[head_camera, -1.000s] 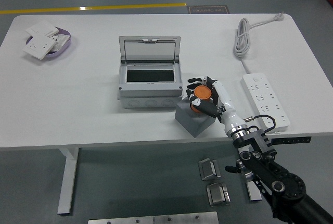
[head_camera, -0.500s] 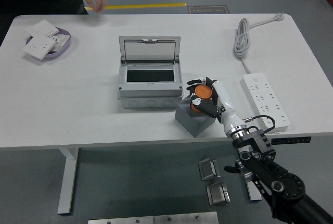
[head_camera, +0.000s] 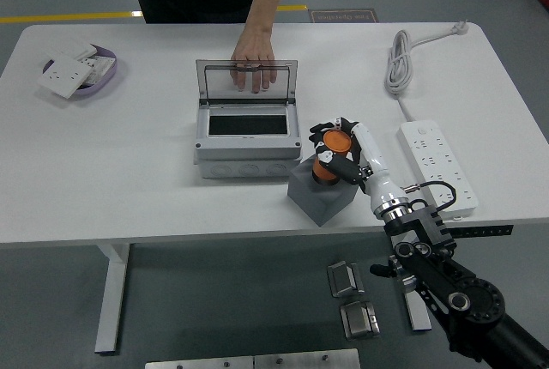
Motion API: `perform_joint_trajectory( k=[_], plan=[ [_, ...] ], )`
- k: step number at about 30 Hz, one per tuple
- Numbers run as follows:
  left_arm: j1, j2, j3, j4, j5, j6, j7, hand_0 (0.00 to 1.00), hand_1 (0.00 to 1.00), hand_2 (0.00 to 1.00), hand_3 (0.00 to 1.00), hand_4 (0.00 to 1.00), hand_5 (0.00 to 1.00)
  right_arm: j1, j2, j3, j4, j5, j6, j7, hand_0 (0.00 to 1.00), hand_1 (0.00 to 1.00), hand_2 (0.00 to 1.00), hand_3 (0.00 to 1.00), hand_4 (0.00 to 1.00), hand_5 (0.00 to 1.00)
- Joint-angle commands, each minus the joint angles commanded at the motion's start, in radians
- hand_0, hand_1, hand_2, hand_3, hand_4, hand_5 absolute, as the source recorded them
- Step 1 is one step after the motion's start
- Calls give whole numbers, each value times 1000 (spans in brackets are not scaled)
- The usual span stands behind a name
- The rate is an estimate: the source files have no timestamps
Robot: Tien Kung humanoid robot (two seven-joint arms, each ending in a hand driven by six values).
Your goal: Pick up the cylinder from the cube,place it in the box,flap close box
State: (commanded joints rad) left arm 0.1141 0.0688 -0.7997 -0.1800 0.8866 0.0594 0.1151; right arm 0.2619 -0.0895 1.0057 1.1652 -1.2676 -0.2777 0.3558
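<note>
An orange cylinder (head_camera: 331, 150) is held upright just above the grey cube (head_camera: 318, 197), near the table's front edge. My right hand (head_camera: 336, 151) comes in from the lower right and has its fingers curled around the cylinder. Left of it stands the grey box (head_camera: 245, 140) with its clear lid (head_camera: 246, 83) raised at the back and its dark inside showing. A person's hand (head_camera: 253, 56) reaches in from the far side and is behind the raised lid.
A purple dish (head_camera: 88, 79) with white switch plates sits at the far left. A white power strip (head_camera: 437, 164) and its coiled cable (head_camera: 401, 56) lie along the right side. Metal parts lie on the floor below the table.
My right hand has lifted the cylinder slightly off the cube. The person has stepped across from the far left and put a hand behind the box lid.
</note>
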Motion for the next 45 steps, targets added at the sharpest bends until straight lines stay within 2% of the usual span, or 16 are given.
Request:
perform_joint_trajectory(
  k=[7,10,14,15,16,21,22,26,32,33,34,39,40,45],
  plan=[
    [2,1,-11,0,14,1,6,585,628,535,588,621,201,90,-14,-56,41,-90,-79,-66,482,509,436,350,14,2],
    [2,3,-19,0,23,2,8,585,628,536,586,624,207,153,-3,-98,43,-161,-106,-120,475,507,441,340,36,2],
    [2,6,-27,0,33,3,11,585,628,536,586,624,207,235,18,-157,25,-259,-117,-191,475,507,441,340,36,2],
    [1,7,-31,0,36,3,12,585,628,536,586,624,207,263,27,-178,14,-293,-113,-214,475,507,441,340,36,2],
    [1,8,-33,0,39,3,13,585,628,536,587,628,215,282,34,-195,4,-316,-106,-232,260,410,421,314,42,2],
    [-4,13,-43,0,52,3,16,585,628,536,587,628,215,404,82,-285,-48,-471,-31,-330,260,410,421,314,42,2],
    [-4,14,-44,0,54,3,16,585,628,536,587,631,223,423,89,-296,-57,-498,-17,-343,132,342,421,316,41,2],
    [-8,19,-49,0,60,3,17,585,628,536,587,631,223,514,89,-347,-108,-607,34,-387,132,342,421,316,41,2],
    [-12,23,-50,0,65,2,20,585,628,535,587,637,243,624,89,-408,-222,-686,60,-394,129,332,424,332,67,2],
    [-13,24,-51,0,67,2,20,585,628,535,587,637,243,635,89,-414,-240,-686,62,-392,129,332,424,332,67,2],
    [-14,25,-52,0,69,2,20,585,628,535,585,639,247,646,89,-423,-258,-681,64,-390,141,352,433,376,113,2],
    [-19,27,-50,0,70,0,20,585,628,535,585,639,247,674,89,-458,-324,-650,70,-381,141,352,433,376,113,2],
    [-19,27,-50,0,70,0,20,585,628,535,585,639,246,676,89,-463,-329,-645,71,-379,165,388,449,431,228,2],
    [-21,28,-50,0,74,-1,22,585,628,535,585,639,246,679,89,-490,-351,-617,74,-368,165,388,449,431,228,2]
  ],
)
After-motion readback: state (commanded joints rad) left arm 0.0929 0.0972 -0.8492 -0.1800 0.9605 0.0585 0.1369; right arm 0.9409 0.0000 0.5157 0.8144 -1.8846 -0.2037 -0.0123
